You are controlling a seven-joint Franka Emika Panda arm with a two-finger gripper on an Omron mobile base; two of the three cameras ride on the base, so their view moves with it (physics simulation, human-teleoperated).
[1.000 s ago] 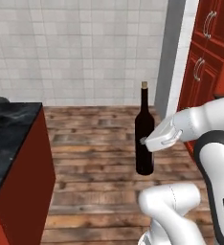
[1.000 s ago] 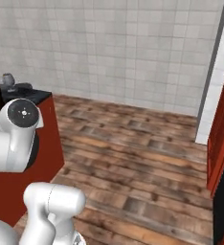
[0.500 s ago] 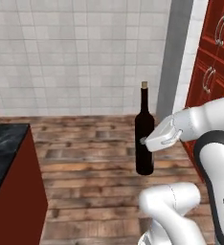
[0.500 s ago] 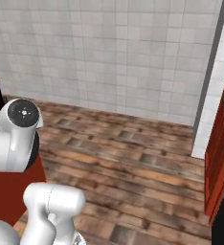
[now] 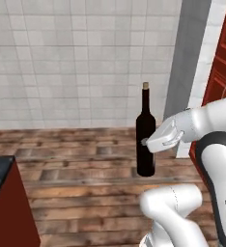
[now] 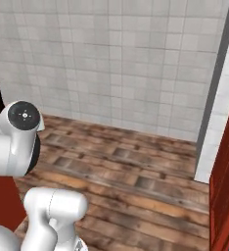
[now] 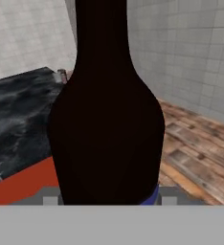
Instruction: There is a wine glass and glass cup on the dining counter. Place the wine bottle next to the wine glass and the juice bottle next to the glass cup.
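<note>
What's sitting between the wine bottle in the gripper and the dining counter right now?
Nothing visible. The wine bottle hangs upright in the gripper above wood floor. The dining counter lies beyond it in the hand view, with open air between.

Upright wine bottle [image 5: 146, 140] in end effector [image 5: 145, 142]

White tiled wall [image 5: 62, 62] behind; wood plank floor [image 6: 136, 181] below; red cabinet door [image 5: 223, 72] at right.

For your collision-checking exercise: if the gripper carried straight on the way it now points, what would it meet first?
The wine bottle, already held upright between the jaws of the gripper. Beyond it lies the dining counter, though depth is unclear.
</note>
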